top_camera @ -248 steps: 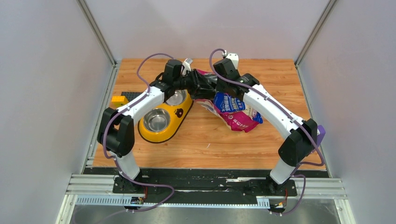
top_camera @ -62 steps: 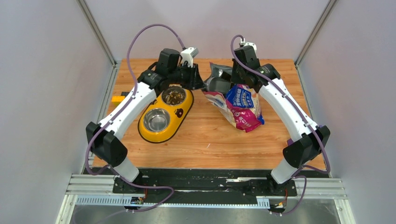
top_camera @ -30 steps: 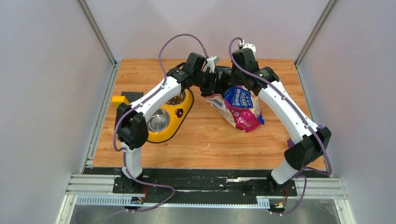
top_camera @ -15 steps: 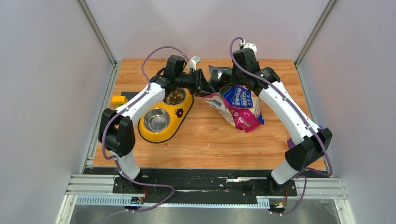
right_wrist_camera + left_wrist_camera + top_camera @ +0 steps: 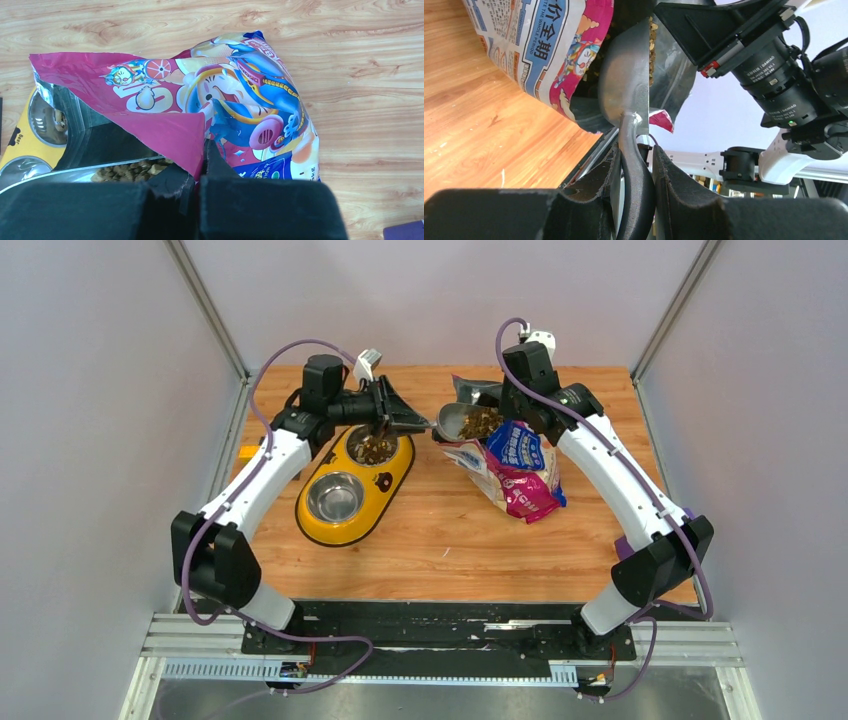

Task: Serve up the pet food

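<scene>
Top external: loaded scoop [image 5: 448, 420] at the mouth of the bag [image 5: 518, 472]

We see the left tool [image 5: 635, 161] clenched on the grey scoop's handle. The scoop's bowl carries kibble [image 5: 481, 423] and hangs right at the bag's open mouth. The pink-and-blue bag lies on the tabletop [image 5: 450, 550], and the right tool [image 5: 201, 167] grips its upper edge tight. More kibble fills the far bowl of the yellow feeder [image 5: 400, 466], which stands to the left of the bag.

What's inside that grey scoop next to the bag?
Dark-brown kibble fills the scoop, gripped by the left claw beside the bag. The pellets cover its floor, so their depth is hidden.
</scene>
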### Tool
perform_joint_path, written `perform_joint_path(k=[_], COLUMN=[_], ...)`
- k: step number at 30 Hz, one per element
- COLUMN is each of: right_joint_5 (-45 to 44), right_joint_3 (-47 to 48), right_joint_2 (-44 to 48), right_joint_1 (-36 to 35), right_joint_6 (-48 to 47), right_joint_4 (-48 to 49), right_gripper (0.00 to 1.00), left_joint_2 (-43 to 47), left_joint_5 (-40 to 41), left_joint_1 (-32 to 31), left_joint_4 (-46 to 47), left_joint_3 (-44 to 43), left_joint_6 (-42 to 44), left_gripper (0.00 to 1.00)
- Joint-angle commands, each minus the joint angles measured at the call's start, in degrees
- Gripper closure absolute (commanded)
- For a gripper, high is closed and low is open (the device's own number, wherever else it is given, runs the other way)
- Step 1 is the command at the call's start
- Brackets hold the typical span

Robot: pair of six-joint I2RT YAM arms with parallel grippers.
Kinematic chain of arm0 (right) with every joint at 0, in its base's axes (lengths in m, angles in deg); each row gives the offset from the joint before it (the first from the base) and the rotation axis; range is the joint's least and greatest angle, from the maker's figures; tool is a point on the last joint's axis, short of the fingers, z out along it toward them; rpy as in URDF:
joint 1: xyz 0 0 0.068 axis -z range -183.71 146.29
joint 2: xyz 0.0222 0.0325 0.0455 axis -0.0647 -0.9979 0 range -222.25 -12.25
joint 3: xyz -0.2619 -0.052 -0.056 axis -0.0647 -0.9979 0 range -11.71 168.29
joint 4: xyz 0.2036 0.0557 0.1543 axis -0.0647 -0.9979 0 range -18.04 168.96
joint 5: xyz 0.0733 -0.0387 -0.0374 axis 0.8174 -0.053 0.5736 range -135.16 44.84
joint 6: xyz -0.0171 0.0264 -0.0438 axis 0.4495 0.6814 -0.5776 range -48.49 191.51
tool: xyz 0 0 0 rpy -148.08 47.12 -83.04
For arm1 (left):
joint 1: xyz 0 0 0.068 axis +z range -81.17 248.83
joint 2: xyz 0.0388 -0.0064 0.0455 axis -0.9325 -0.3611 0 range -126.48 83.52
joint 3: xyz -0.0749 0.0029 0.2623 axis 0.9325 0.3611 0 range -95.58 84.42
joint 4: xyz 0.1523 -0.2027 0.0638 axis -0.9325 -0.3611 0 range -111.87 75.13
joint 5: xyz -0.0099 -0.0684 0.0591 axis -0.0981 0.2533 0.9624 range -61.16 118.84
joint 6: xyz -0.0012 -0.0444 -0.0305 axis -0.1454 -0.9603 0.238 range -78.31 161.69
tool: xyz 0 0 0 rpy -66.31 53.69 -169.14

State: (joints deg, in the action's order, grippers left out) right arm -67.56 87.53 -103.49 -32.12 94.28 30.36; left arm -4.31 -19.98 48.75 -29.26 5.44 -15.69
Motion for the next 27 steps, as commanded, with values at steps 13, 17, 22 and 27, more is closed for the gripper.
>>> perform_joint_path(k=[13,17,22,27], right_joint_5=[-1.34,-1.34,-1.42,-1.42], right_joint_3=[0.94,0.93,0.93,1.25], right_joint_2=[2.48,2.47,2.57,2.43], right_joint_1=[0.28,0.27,0.33,0.39], right_joint_6=[-0.26,-0.26,-0.24,-0.26], right_joint_4=[2.55,2.59,2.55,2.57], right_gripper=[1.0,1.0,1.0,1.0], left_joint_2=[5.77,6.24,6.64,7.91], left_joint_5=[-2.29,-2.46,-3.13,-4.16], left_joint_1=[4.51,5.17,6.2,7.72], left_joint_4=[2.35,2.42,2.97,3.08], left_joint_3=[2.64,2.54,1.84,2.43], left_joint_6=[-4.68,-4.88,-5.43,-5.58], left_gripper=[1.0,1.0,1.0,1.0])
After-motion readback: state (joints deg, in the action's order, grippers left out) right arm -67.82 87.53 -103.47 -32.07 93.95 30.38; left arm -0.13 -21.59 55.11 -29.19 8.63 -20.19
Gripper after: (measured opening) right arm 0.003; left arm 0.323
